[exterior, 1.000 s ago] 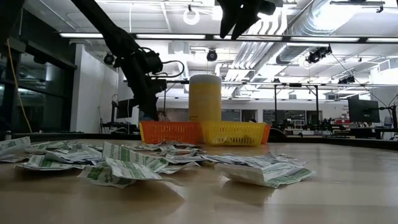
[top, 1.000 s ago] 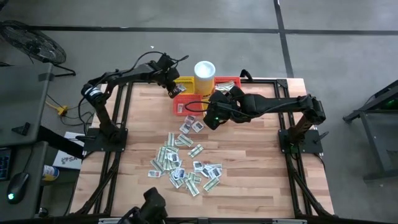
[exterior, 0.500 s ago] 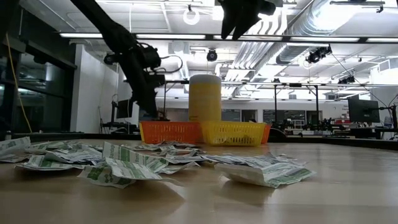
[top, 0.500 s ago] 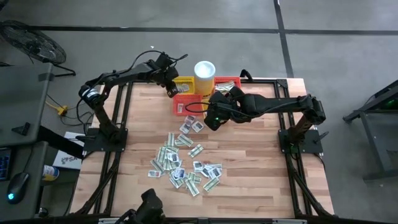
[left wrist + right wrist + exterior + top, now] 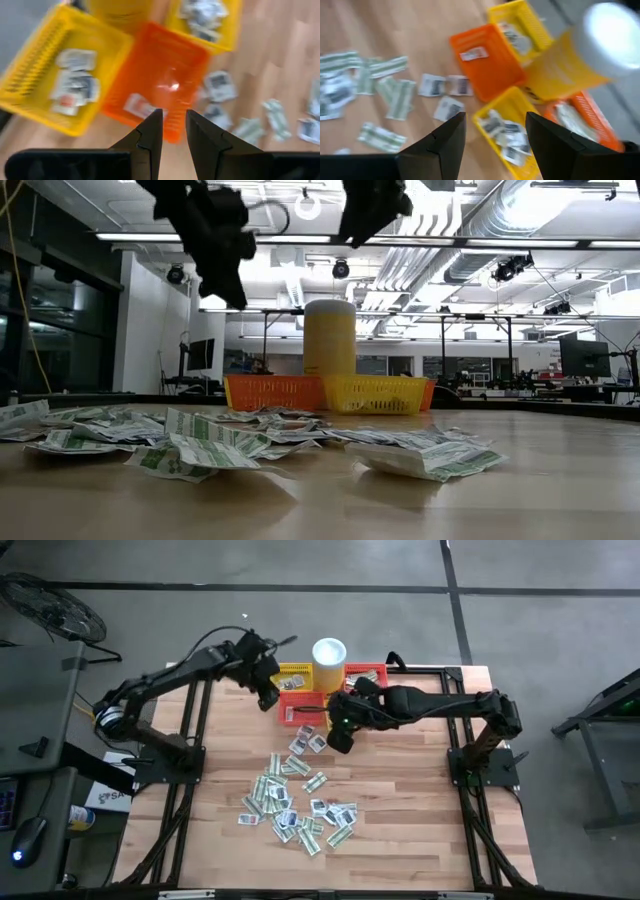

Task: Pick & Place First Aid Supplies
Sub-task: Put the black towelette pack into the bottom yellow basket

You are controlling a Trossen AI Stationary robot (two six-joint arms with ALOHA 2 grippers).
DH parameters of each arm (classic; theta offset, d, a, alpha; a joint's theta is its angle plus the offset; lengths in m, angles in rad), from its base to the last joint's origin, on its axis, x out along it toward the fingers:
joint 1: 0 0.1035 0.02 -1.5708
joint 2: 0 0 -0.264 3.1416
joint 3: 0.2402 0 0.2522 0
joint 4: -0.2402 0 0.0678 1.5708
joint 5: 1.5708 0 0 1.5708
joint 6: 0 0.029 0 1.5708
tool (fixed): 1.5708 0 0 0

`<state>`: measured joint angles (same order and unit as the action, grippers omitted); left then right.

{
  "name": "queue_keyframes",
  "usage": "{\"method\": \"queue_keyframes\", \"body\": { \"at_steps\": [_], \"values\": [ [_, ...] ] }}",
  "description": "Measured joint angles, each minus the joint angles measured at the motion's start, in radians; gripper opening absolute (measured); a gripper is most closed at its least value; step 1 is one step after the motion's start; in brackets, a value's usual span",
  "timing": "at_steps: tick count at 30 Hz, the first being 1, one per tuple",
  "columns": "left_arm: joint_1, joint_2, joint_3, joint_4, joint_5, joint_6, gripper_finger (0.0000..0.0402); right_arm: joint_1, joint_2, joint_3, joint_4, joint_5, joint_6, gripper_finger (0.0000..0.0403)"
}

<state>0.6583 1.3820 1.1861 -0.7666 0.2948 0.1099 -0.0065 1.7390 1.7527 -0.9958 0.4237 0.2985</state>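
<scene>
The first aid supplies [image 5: 295, 795] are small flat sachets strewn on the wooden table's middle and near part, also seen as a heap [image 5: 200, 445] in the low view. More lie in the mesh baskets at the far edge. One sachet [image 5: 140, 106] lies on the floor of the orange basket [image 5: 165, 65]. My left gripper [image 5: 270, 700] hangs open above that basket's left side, with nothing between its fingers [image 5: 174, 122]. My right gripper [image 5: 338, 743] hovers open and empty [image 5: 495, 125] above the table, just near of the baskets.
A yellow basket [image 5: 293, 673] with several sachets stands left of the white-topped yellow cup [image 5: 329, 655]. Another yellow basket [image 5: 507, 135] and a red-orange one [image 5: 370, 670] stand to the cup's right. Bare wood lies along the table's left and right sides.
My left gripper has risen high from just above the yellow basket left of the cup and drawn back a little toward the table's left edge. My right gripper has stayed in place and turned slightly about its wrist. The sachets on the table have not moved.
</scene>
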Motion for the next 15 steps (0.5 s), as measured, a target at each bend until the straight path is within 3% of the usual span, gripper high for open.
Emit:
{"method": "queue_keyframes", "body": {
  "at_steps": [4, 9, 15],
  "values": [
    [-0.13, -0.079, -0.035, 0.005, -0.058, -0.088, 0.0085, -0.016, 0.048, 0.0, 0.058, -0.137, -0.071, 0.0199],
    [-0.267, -0.199, -0.152, 0.027, -0.168, -0.218, 0.0085, -0.012, 0.098, 0.0, 0.081, -0.19, -0.16, 0.0199],
    [-0.4, -0.381, -0.357, 0.146, -0.214, -0.423, 0.0085, 0.001, 0.145, 0.0, 0.104, -0.268, -0.276, 0.0199]
  ]
}}
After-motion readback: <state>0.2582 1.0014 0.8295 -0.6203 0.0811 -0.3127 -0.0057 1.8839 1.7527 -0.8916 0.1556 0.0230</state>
